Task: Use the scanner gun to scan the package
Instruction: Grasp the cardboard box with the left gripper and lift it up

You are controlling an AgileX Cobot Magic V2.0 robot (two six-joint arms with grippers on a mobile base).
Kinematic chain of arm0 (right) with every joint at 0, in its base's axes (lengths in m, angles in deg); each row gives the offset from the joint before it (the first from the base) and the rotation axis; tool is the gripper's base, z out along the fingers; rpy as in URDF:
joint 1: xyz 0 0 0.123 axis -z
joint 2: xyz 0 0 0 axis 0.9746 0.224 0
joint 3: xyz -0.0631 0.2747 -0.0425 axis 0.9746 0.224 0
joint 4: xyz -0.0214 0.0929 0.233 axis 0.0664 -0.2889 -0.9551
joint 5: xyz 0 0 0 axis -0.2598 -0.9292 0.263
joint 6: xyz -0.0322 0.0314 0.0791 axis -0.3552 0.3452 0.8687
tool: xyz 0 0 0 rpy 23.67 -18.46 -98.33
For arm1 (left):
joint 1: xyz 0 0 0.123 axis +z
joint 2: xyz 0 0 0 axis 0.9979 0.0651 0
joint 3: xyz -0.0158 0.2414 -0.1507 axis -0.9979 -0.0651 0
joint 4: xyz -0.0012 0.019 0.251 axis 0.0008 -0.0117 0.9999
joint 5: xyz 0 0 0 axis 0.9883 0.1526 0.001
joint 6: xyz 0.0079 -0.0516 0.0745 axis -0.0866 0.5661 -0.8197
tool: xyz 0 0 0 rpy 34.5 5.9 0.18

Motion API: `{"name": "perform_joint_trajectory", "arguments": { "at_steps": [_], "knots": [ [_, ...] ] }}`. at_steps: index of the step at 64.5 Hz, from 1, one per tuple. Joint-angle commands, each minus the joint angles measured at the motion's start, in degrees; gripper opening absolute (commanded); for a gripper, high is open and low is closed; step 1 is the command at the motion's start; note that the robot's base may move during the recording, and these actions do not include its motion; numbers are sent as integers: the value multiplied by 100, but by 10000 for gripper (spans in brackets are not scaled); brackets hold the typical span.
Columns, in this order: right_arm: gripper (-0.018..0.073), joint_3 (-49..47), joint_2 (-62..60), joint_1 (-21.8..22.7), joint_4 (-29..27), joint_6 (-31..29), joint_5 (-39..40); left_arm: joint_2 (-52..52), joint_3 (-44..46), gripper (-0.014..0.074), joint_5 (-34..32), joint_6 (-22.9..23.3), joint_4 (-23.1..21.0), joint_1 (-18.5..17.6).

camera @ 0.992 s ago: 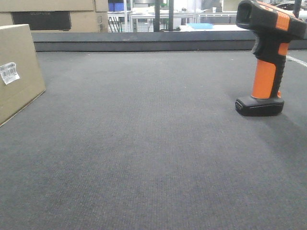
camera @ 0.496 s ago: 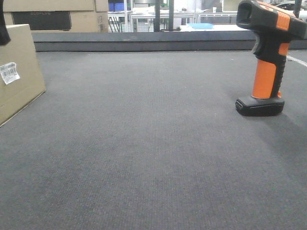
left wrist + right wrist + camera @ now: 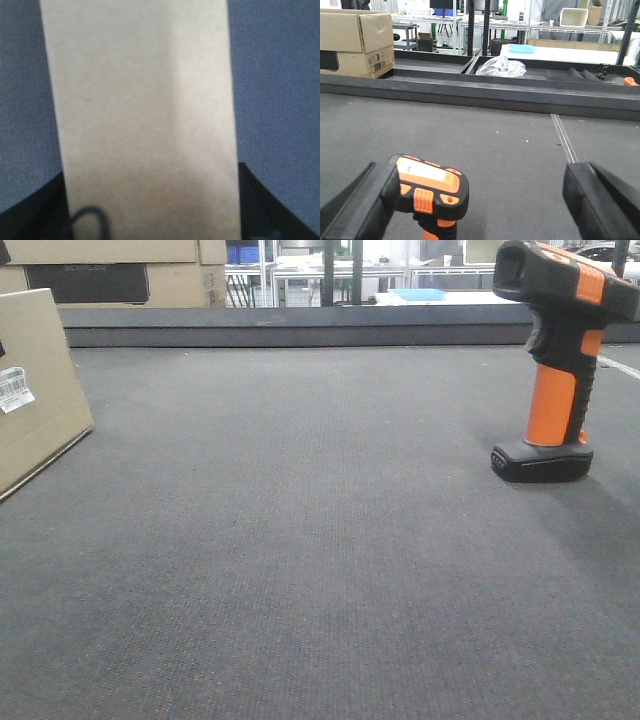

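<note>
In the front view the package [image 3: 40,380] at the left edge has shifted a little: its white label [image 3: 14,388] sat fully in view a second ago and now lies further left and slightly higher, cut by the frame edge. The package's lower right corner on the worktop [image 3: 320,540] has drawn back to the left by a small amount too. A dark piece of the left arm [image 3: 4,250], not in view a second ago, showed half a second ago as a tall dark shape over the package's top left. Now only a small sliver of it is left in the top corner, with another dark speck at the frame edge just above the label.
</note>
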Motion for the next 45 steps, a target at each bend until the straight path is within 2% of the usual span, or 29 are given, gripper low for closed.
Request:
{"name": "perform_joint_trajectory", "arguments": {
  "at_steps": [1, 13, 26, 35, 40, 45],
  "knots": [
    [568, -44, 9, -10, -9, 3, 134, -179, 56, -110, -9, 2, -84, -14],
    [568, -44, 9, -10, -9, 3, 134, -698, 44, -111, -9, 2, -494, -14],
    [568, -44, -124, -35, -21, 3, -184, -1355, -231, -111, -9, 2, -1969, -14],
    [568, -27, -217, -357, -21, 3, -659, -1529, -650, -111, -9, -195, -3080, -14],
    [568, 42, -217, -587, -181, 3, -745, -1529, -882, -111, -9, -228, -3475, -14],
    [568, 185, -217, -695, -349, 3, -647, -1529, -1106, -111, -9, -242, -3680, -14]
  ]
}}
